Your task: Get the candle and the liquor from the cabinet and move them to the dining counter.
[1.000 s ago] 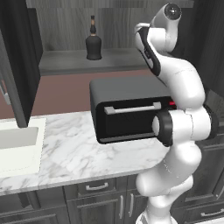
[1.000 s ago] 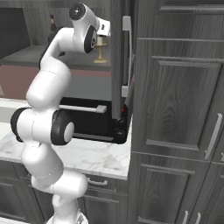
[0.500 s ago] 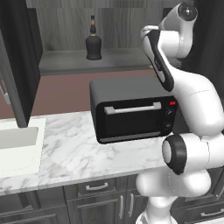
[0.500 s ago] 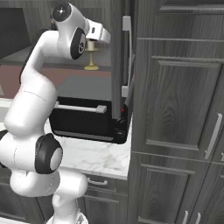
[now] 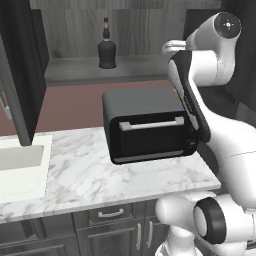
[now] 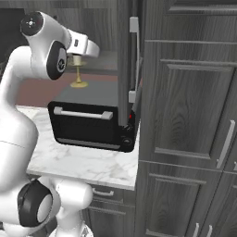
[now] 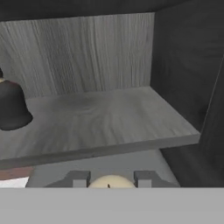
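Note:
My gripper [image 6: 77,59] is shut on the cream-white candle [image 6: 77,61]. Its gold candlestick hangs below the fingers, above the toaster oven and in front of the open cabinet [image 6: 131,55]. In the hand view the candle's top [image 7: 111,183] sits between the two fingertips [image 7: 78,179] of the gripper [image 7: 111,178]. The liquor [image 5: 106,49], a black bell-shaped bottle, stands upright at the back of the cabinet shelf [image 5: 75,71]. It also appears at the left edge of the hand view as a dark bottle [image 7: 12,107]. The dining counter is out of view.
A black toaster oven [image 5: 148,129] stands on the marble worktop [image 5: 75,175] under the cabinet. A white sink [image 5: 20,167] lies at the left. The open cabinet door [image 5: 17,75] hangs at the left, and tall grey cupboard doors [image 6: 190,115] fill the right.
The arm has pulled back out of the cabinet with the candle in its grip. In the right base view the candle has moved left and lower, off the shelf. The bottle has not moved.

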You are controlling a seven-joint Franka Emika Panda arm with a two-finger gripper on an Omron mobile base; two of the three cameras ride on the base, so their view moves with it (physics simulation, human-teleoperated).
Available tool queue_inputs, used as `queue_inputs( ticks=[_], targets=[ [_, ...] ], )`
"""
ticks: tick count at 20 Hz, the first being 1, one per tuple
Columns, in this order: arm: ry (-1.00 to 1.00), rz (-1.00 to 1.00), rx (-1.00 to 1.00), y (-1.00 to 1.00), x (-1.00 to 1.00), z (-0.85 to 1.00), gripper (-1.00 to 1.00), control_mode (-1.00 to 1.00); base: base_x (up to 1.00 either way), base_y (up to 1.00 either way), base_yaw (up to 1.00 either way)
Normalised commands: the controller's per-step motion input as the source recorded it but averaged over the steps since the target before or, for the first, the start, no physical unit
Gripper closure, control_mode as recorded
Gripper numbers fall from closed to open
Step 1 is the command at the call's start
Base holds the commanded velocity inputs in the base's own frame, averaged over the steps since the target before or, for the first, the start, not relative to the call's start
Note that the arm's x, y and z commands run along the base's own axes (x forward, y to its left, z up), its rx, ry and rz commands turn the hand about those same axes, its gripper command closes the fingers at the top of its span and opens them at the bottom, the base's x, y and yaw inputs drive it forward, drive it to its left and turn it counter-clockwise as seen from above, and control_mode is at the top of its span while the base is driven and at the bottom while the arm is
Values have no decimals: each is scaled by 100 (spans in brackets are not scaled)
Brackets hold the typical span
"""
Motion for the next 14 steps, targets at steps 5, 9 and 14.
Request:
queue_inputs(
  ticks=[5,9,14],
  targets=[
    [0,0,0,46,-99,-7,100,-100,0,0,0],
    [0,0,0,12,-100,-8,100,-100,0,0,0],
    [0,0,0,0,-82,-10,100,-100,0,0,0]
  ],
)
